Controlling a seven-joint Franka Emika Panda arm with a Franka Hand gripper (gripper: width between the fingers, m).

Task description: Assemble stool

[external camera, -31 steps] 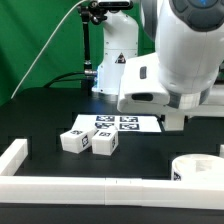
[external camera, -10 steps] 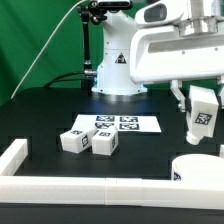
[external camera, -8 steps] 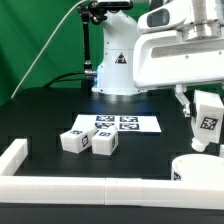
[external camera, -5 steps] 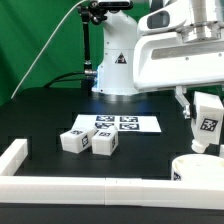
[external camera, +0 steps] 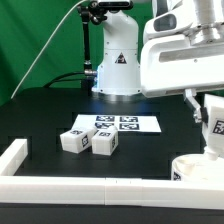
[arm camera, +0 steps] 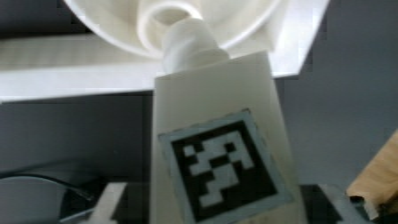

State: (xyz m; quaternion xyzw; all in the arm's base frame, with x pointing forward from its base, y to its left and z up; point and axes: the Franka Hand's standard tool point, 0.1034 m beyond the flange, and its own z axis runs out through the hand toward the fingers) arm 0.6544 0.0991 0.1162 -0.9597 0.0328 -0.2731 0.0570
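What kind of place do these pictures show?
Most likely a robotics laboratory test bench: a green backdrop behind a black table, a flat white marker board fixed on it, and a white robot arm whose gripper holds a white plastic stool leg bearing a square tag.

Three legs [external camera: 74, 140] [external camera: 104, 143] [external camera: 215, 125], one round seat [external camera: 196, 169], one marker board [external camera: 121, 123].

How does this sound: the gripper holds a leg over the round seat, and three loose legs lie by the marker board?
Wrong on the count: the exterior view shows two loose legs by the marker board, not three. The gripper does hold a leg over the round seat.
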